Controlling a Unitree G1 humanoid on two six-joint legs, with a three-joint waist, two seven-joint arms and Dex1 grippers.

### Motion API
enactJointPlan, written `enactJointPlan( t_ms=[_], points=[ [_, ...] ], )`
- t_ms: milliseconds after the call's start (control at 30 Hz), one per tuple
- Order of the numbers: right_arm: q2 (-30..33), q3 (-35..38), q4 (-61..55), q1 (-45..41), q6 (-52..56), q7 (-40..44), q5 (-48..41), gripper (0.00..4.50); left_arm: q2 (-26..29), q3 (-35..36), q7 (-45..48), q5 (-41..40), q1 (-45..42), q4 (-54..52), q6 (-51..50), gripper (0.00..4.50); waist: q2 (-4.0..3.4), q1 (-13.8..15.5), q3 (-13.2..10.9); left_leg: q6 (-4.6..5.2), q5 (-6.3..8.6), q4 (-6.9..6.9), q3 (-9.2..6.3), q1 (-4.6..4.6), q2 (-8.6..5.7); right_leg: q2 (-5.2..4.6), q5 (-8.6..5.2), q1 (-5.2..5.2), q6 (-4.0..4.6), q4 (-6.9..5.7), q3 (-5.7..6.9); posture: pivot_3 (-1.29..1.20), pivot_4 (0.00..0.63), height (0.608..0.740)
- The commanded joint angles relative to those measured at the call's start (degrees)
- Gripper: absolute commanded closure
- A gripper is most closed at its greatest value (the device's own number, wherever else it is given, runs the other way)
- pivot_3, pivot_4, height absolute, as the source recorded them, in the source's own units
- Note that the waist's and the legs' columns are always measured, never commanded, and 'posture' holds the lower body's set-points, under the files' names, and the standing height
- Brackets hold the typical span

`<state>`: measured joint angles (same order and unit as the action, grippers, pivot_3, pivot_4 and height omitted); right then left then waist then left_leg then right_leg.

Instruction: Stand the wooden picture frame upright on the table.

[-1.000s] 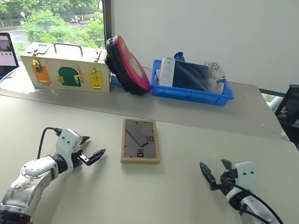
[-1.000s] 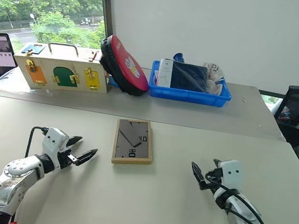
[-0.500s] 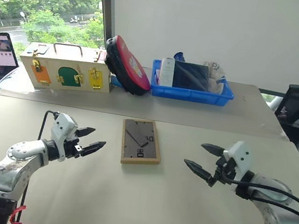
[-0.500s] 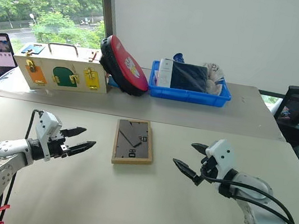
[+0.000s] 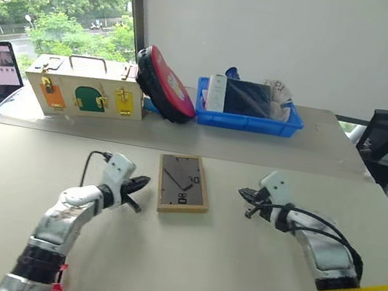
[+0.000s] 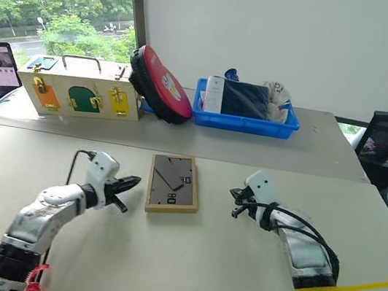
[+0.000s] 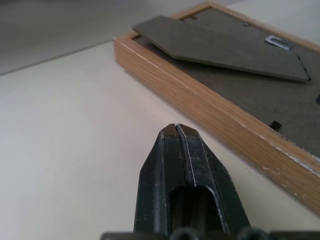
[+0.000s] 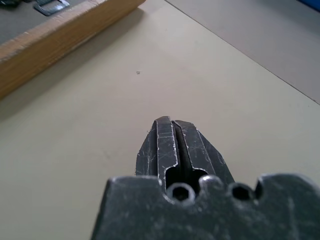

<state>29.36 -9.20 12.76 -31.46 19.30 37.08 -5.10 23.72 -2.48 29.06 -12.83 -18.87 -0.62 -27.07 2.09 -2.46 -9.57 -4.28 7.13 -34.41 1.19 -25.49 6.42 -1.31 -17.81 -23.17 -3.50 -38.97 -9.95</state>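
Lying face down near the middle of the table (image 5: 183, 262), dark back and folded stand leg upward, the wooden picture frame (image 5: 183, 184) not yet lifted. Flanked by both arms, probably so the tips can work at opposite long edges and tip it up. Left gripper (image 5: 140, 180) just beside the left edge, not touching, fingers pressed together on nothing, pointed slightly downward toward the frame. Right gripper (image 5: 244, 193) a little farther off on the other side, jaws likewise pressed together and empty, angled inward and low over the tabletop.
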Motion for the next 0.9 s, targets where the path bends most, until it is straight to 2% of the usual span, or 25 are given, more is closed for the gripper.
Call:
enactJointPlan(
  t_ms=[33,200,433,600,700,867,900],
  points=[
    [-3.31,-1.41,9.84,-6.37,-5.81,-0.23,2.87,4.43,-0.77,-1.54,-4.21,4.55,-2.16,0.85,-0.73,4.50,0.00,0.09,0.00,0.00,0.00,0.00,-0.01,0.02,0.00,0.00,0.00,0.02,0.00,-0.02,0.00,0.00,0.150,0.713],
    [-8.64,-3.55,19.32,-13.41,-11.13,3.46,4.41,4.43,-2.60,-4.41,-4.42,6.61,-4.25,1.87,-2.39,4.50,-0.01,0.09,0.00,-0.01,-0.01,-0.12,-0.02,0.04,-0.02,-0.01,0.05,0.10,-0.03,-0.03,0.02,0.00,0.150,0.713],
    [-9.99,-6.89,11.74,-10.23,-8.10,10.80,4.54,4.43,-2.53,-9.32,3.46,4.45,-4.25,-0.73,-6.37,4.50,-0.03,0.86,0.02,0.01,0.01,-0.14,-0.04,0.00,-0.02,-0.02,0.05,0.11,-0.04,-0.03,0.09,0.00,0.150,0.713],
    [-5.72,-7.73,-4.61,-1.52,2.41,12.67,3.72,4.43,6.47,-10.67,12.21,2.43,0.59,-9.03,-13.26,4.50,-0.25,1.27,0.22,-0.01,0.07,-0.08,-0.05,0.02,-0.02,-0.02,0.02,0.10,-0.04,-0.02,0.10,0.00,0.150,0.713],
    [-3.21,-8.37,-15.15,4.37,8.97,12.97,3.36,4.43,13.52,-11.13,16.96,1.34,7.71,-14.87,-14.48,4.50,-0.39,1.07,0.46,0.00,0.15,-0.07,-0.05,0.06,-0.02,-0.02,-0.03,0.11,0.00,-0.02,0.11,0.00,0.150,0.713],
    [-1.51,-7.68,-27.42,9.98,20.98,10.30,2.32,4.43,17.34,-8.60,16.36,1.93,13.35,-14.53,-13.11,4.50,-0.40,0.80,1.18,-0.05,0.37,-0.04,-0.04,0.50,-0.01,-0.03,-0.36,0.51,0.06,0.02,0.11,0.00,0.150,0.713],
    [-1.45,-7.60,-29.05,10.75,22.78,9.89,2.17,4.43,17.25,-8.18,16.00,2.11,13.39,-13.87,-12.69,4.50,-0.36,0.72,1.27,-0.05,0.41,-0.09,-0.04,0.69,-0.01,-0.03,-0.57,0.68,-0.18,0.02,0.11,0.00,0.150,0.713]
  ],
)
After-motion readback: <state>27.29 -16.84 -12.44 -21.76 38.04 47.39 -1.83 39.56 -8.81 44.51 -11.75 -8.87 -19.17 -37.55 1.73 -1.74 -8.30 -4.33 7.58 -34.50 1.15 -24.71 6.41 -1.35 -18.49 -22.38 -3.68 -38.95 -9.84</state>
